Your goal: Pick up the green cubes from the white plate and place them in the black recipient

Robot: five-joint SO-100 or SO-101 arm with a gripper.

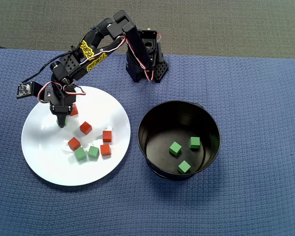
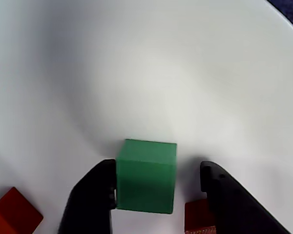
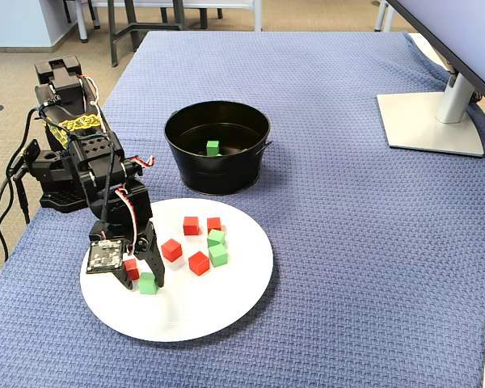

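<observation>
A blue woven cloth (image 1: 246,206) covered the table. On it lay the white plate (image 1: 44,167) at lower left, the black recipient (image 1: 155,123) right of centre, and the arm's base (image 1: 160,69) near the top; what seemed a monitor foot (image 3: 428,121) stood at the fixed view's upper right.

No text, label, brand, number or sign can be read in any view. The arm (image 1: 96,51) carries a yellow patterned patch, but its black marks are too small and blurred to make out as letters.
</observation>
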